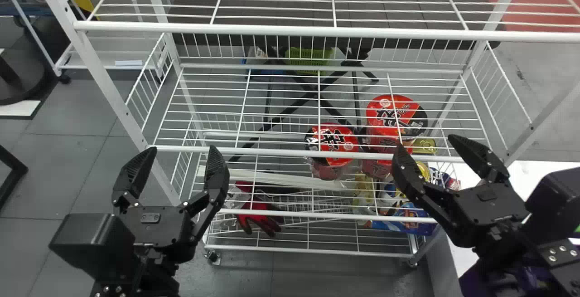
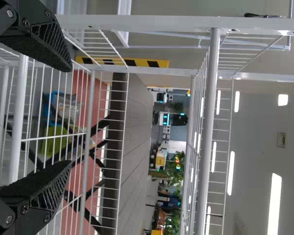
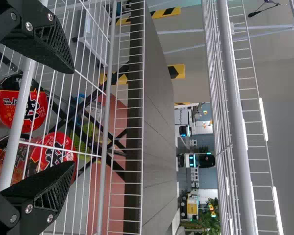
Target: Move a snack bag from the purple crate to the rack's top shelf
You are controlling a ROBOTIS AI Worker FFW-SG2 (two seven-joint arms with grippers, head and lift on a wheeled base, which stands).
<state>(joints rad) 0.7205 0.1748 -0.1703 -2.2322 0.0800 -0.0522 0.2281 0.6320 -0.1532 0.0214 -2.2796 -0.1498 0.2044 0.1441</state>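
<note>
right claw (image 1: 427,143) is open and empty, fingers spread and pointed at the rack. purple crate (image 1: 474,279) sits behind those fingertips, back toward the robot and off to the right, beneath the right arm. snack bag presumably inside; its long axis cannot be told. left claw (image 1: 182,149), also open, is farther from the crate. judged next: right claw draws back and down, opposite way from the top shelf (image 1: 290,30).
</note>
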